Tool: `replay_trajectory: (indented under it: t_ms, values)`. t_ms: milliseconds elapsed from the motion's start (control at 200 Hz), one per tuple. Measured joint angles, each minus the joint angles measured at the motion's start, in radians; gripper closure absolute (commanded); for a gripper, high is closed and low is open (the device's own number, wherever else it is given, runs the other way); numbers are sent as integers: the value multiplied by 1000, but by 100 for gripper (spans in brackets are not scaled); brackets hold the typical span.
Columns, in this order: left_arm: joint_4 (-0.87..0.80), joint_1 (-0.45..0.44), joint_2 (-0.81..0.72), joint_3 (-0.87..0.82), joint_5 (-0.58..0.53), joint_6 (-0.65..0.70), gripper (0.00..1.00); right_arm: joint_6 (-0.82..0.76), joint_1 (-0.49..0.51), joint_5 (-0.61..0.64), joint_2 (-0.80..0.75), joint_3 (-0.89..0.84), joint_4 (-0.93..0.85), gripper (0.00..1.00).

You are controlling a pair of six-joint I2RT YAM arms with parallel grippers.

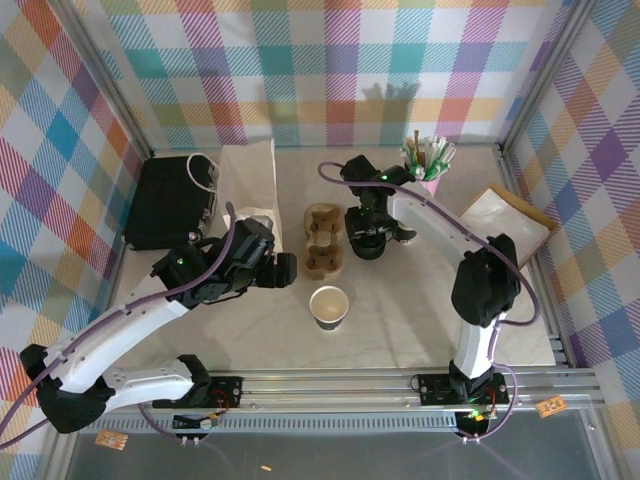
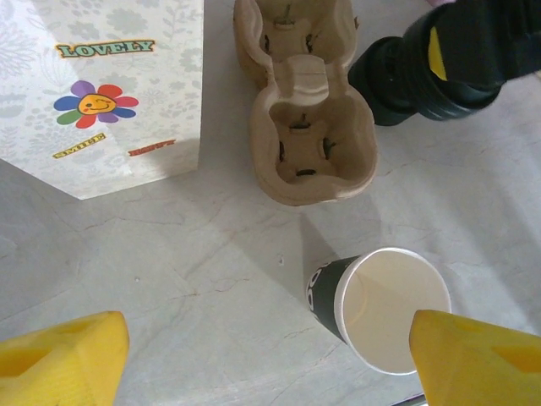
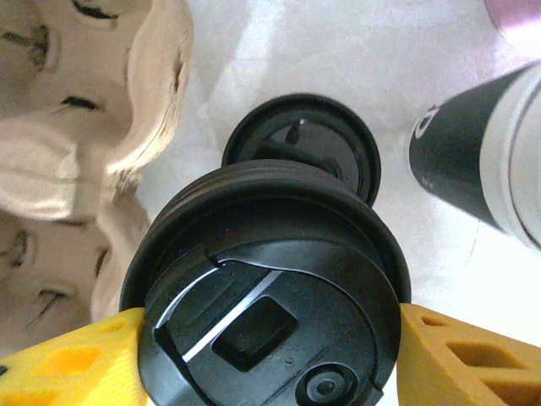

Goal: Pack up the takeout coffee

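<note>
Blk paper cup (image 2: 393,309), white inside, upright; lid (image 3: 270,296) gripped.

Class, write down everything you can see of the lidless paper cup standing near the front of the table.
The paper cup stands upright on the table, without a lid. Its outside is dark with white print; its inside is plain white and looks empty. It sits just in front of the cardboard carrier, apart from it. Nothing but the table touches it.

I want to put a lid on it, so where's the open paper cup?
In the top view the lidless paper cup stands upright front-centre on the table, just on the near side of the cardboard cup carrier.
</note>
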Motion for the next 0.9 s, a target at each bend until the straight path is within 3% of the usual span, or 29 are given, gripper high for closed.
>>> replay_trajectory:
  t_ms: [335, 900]
  values:
    - [10, 0, 90, 47, 19, 55, 11, -19, -36, 33, 190, 80, 44, 39]
    - [35, 0, 137, 67, 53, 102, 11, -1, -40, 69, 195, 143, 4, 39]
